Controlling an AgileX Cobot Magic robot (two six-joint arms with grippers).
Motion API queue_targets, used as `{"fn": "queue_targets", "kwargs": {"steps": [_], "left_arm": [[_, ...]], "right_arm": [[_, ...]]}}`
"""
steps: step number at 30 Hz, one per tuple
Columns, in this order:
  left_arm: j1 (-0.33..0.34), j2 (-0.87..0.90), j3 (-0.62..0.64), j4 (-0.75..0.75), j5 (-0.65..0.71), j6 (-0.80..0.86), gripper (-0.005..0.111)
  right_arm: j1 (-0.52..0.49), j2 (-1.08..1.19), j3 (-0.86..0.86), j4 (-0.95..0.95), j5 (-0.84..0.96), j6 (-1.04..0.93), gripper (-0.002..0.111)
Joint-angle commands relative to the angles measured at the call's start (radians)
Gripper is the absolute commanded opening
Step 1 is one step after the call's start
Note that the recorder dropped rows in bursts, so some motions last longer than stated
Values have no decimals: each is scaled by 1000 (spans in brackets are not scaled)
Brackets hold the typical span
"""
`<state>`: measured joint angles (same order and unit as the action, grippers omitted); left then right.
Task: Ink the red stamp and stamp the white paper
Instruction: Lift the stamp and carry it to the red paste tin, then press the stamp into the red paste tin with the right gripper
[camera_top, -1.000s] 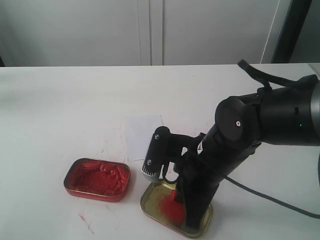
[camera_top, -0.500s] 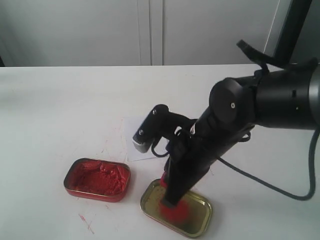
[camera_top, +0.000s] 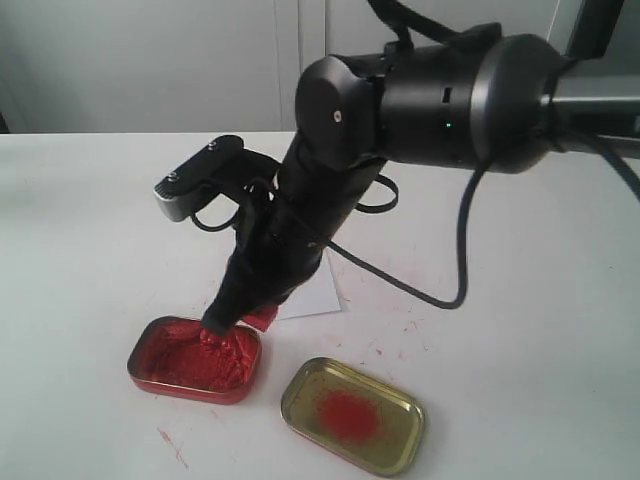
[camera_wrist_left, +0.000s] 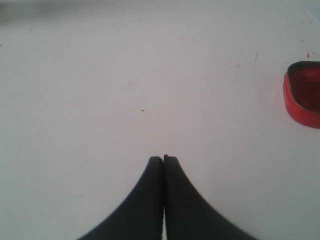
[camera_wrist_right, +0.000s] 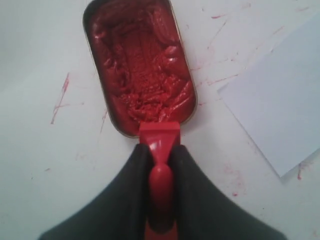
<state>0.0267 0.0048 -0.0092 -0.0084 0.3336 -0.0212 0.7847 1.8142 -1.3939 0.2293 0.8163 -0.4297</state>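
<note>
Bright, even, diffuse light, faint soft shadows on the tabletop (camera_top: 90, 220), 2 wrist views slightly blurred

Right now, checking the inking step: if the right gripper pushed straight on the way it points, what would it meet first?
The right gripper carries the red stamp in front; the stamp's base would meet the red paste at the near end of the tin, still well above it now.

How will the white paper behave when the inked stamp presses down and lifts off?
The white paper looks thin and lies loose on the smooth tabletop, so it is probably light, floppy and apt to slide. The red paste in the tin looks thick, so the red stamp may stick and lift the sheet. Nothing visible pins it.
</note>
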Motion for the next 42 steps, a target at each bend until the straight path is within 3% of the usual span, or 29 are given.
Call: {"fn": "queue_targets", "kwargs": {"steps": [1, 16, 29, 42], "left_arm": [[3, -5, 9, -5, 7, -1, 0], [3, -5, 9, -5, 7, -1, 0], [3, -5, 9, -5, 7, -1, 0], [3, -5, 9, -5, 7, -1, 0]], "right_arm": [[27, 65, -130, -15, 58, 30, 0], [132, 292, -454, -129, 233, 41, 0], [154, 377, -471, -244, 220, 31, 0], [154, 389, -469, -197, 199, 32, 0]]}}
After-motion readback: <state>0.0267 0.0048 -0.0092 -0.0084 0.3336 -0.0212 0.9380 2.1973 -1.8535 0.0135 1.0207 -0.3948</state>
